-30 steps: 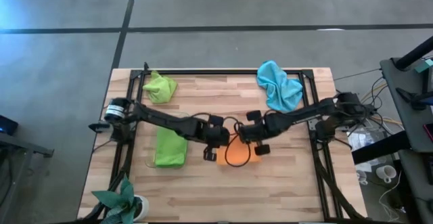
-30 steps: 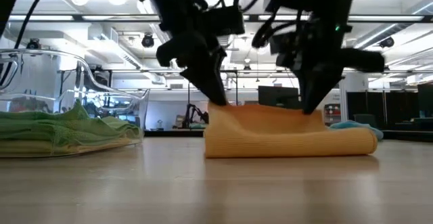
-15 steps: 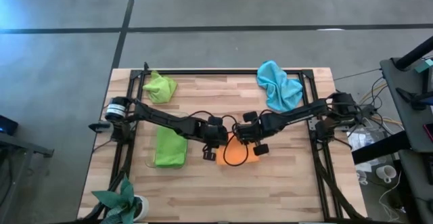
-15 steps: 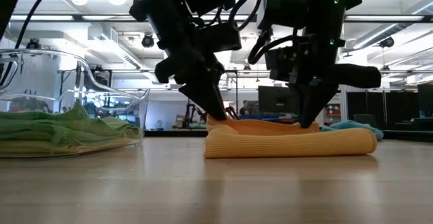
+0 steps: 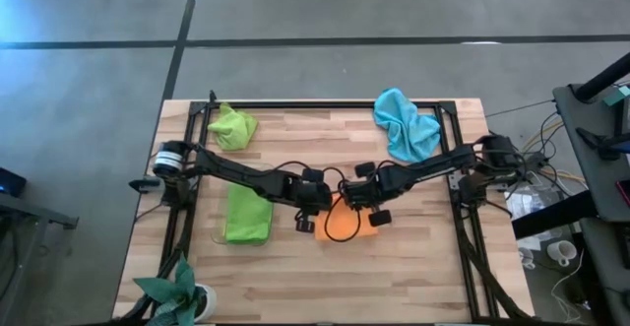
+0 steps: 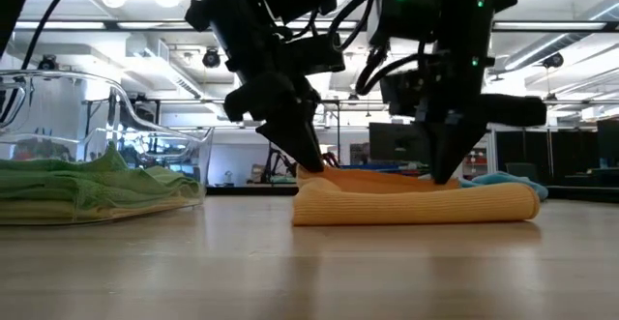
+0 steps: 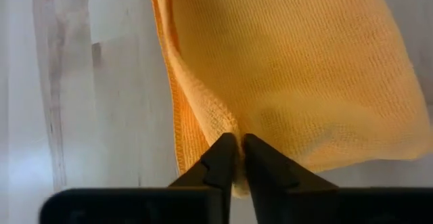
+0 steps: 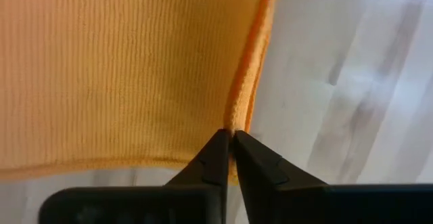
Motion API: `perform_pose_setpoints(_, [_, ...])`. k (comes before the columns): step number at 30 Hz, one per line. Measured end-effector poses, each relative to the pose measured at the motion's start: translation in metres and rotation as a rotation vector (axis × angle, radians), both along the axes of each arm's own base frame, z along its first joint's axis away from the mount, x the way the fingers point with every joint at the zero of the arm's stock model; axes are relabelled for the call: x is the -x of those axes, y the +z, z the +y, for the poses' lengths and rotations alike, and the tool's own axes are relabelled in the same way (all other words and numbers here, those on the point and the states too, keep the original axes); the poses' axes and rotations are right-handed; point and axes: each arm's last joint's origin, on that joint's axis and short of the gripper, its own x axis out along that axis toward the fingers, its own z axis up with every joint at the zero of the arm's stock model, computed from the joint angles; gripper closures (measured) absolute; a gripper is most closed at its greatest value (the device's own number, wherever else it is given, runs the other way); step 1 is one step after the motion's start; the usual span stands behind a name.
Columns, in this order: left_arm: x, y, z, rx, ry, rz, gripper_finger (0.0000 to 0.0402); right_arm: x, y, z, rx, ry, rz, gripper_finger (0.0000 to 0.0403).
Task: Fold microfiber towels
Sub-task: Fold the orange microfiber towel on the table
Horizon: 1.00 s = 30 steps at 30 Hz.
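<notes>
Both claws sit right in the middle of the high view, so most of the orange towel (image 5: 345, 226) is tucked under them and only its lower part pokes out. In the wrist views it's clearer: the left claw (image 7: 234, 158) is pinched nearly shut on the towel's edge, and the right claw (image 8: 230, 155) is squeezed the same way on its hem. In the low view the orange towel lies folded over on the counter (image 6: 290, 272), the arms blocking its back edge. The blue towel (image 5: 404, 124) is bunched at upper right, barely peeking out behind the orange one down low. A lime green towel (image 5: 233, 127) is crumpled upper left; another green towel (image 5: 247, 215) lies folded at centre left in a clear tray (image 6: 126, 117), and whatever lies under it is hard to make out.
</notes>
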Motion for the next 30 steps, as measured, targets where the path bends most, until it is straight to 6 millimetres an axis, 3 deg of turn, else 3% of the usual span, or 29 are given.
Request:
perform_pose_setpoints(7, [0.007,0.030,0.001,-0.021,0.059,-0.090,0.0279,0.003,0.020,0.017,-0.022,-0.049,-0.050,0.0304])
perform_pose_setpoints(12, [0.013,0.035,-0.005,0.035,0.109,-0.171,0.0248,0.010,0.026,0.039,-0.057,-0.094,-0.114,0.0269])
perform_pose_setpoints(18, [0.008,-0.003,-0.022,0.106,0.080,-0.294,0.0246,0.006,0.006,0.069,-0.124,-0.068,-0.254,0.0264])
perform_pose_setpoints(24, [0.009,-0.045,-0.020,0.099,0.120,-0.190,0.0246,0.018,-0.024,0.076,-0.143,-0.118,-0.154,0.0264])
perform_pose_setpoints(30, [0.014,-0.047,-0.023,0.111,0.103,-0.170,0.0246,0.031,-0.017,0.087,-0.143,-0.092,-0.040,0.0264])
